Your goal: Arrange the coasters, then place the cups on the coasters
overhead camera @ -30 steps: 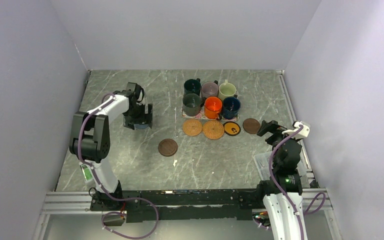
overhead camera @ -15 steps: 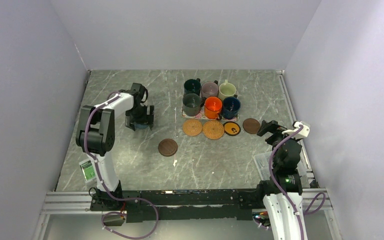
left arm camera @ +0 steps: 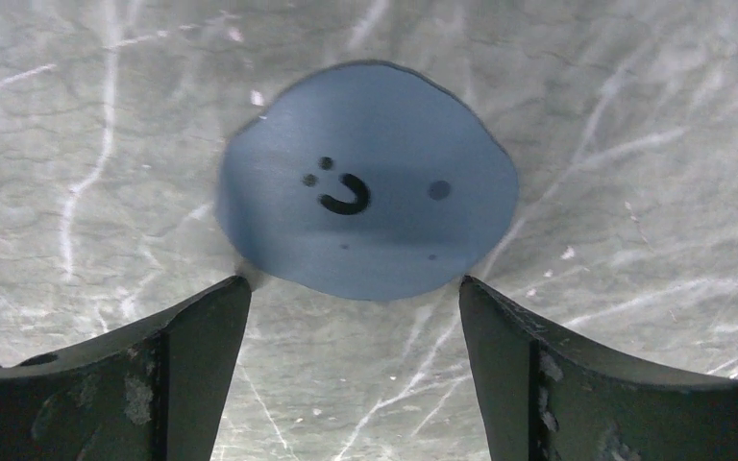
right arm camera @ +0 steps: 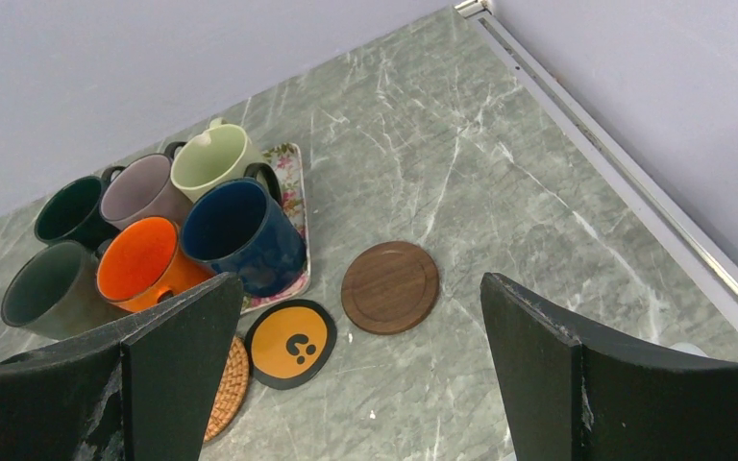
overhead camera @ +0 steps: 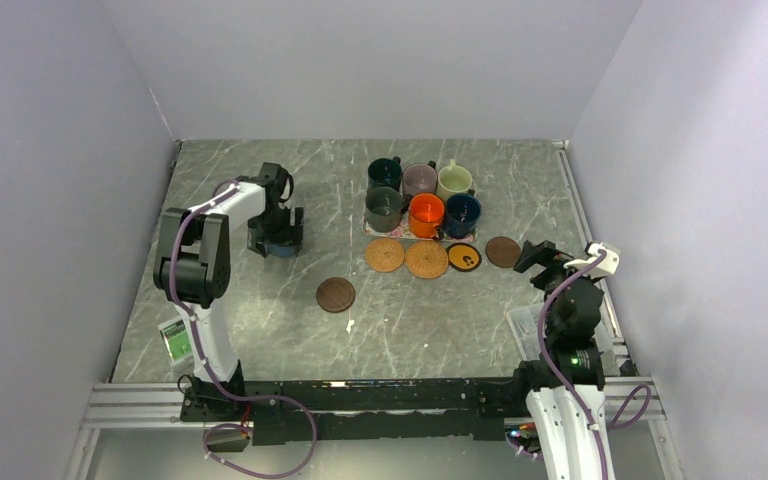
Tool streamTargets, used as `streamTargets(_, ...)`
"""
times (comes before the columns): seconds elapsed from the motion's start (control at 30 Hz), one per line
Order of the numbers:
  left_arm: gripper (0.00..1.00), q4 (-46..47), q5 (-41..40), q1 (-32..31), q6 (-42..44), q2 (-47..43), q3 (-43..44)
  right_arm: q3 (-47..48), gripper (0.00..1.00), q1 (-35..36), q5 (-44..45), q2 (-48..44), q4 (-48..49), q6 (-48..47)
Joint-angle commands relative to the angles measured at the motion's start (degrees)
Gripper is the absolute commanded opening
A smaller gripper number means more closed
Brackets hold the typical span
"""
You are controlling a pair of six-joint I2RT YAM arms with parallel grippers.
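Sitting in two rows of three on the floral mat [right arm camera: 294,165]: dark green mug [overhead camera: 384,172], mauve mug [overhead camera: 419,178], cream mug [overhead camera: 453,180] at the back; dark grey mug [overhead camera: 383,207], orange mug [overhead camera: 425,212], navy mug [overhead camera: 462,212] in front. Six mugs, all look empty. Six coasters flat on the worktop [overhead camera: 260,310]. In a row just before the mat: tan woven coaster [overhead camera: 385,254], second tan woven coaster [overhead camera: 427,259], black-and-yellow coaster [overhead camera: 464,257], dark brown coaster [overhead camera: 503,251]. Second dark brown coaster [overhead camera: 336,294] lies alone, nearer the arms. Grey-blue coaster [left arm camera: 365,182] lies far left, with the left claw [left arm camera: 354,288] over it, jaws apart at its near edge. Right claw [right arm camera: 360,288] is wide apart, gripping nothing.
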Motion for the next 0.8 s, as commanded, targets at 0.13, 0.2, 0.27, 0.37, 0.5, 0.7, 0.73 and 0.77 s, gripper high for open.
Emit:
streamTargets(0.13, 0.86, 2.0, -2.3, 6.2, 0.3, 1.9, -0.4, 1.7, 1.00, -0.1, -0.4, -0.8, 1.9, 0.0)
streamTargets(0.2, 0.86, 2.3, -2.4, 7.1, 0.4, 1.9, -0.3, 1.7, 1.00, -0.1, -0.4, -0.8, 1.9, 0.1)
streamTargets(0.27, 0.86, 2.6, -2.5, 7.5, 0.4, 2.6, 0.5, 1.6, 1.00, -0.1, -0.6, -0.8, 2.1, 0.1)
streamTargets(0.37, 0.86, 2.6, -3.4, 7.7, 0.5, 4.4, 2.8, 1.7, 1.00, -0.1, -0.7, -0.6, 1.9, 0.1)
streamTargets(0.5, 0.85, 3.8, -2.0, 8.5, 0.1, 5.5, 4.5, 2.1, 1.00, -0.1, -0.1, -0.9, 1.3, -0.1)
streamTargets(0.7, 0.88, 5.5, 3.9, 8.4, -1.0, 5.5, 3.3, 1.9, 1.00, -0.1, 0.1, -0.8, 1.7, -0.1)
streamTargets(0.73, 0.89, 5.7, 4.8, 8.5, -1.2, 5.9, 3.2, 1.9, 1.00, -0.1, 0.1, -0.7, 1.7, -0.1)
streamTargets(0.77, 0.90, 5.8, 5.7, 8.3, -1.5, 6.2, 3.2, 1.9, 1.00, -0.1, 0.0, -0.5, 1.7, -0.1)
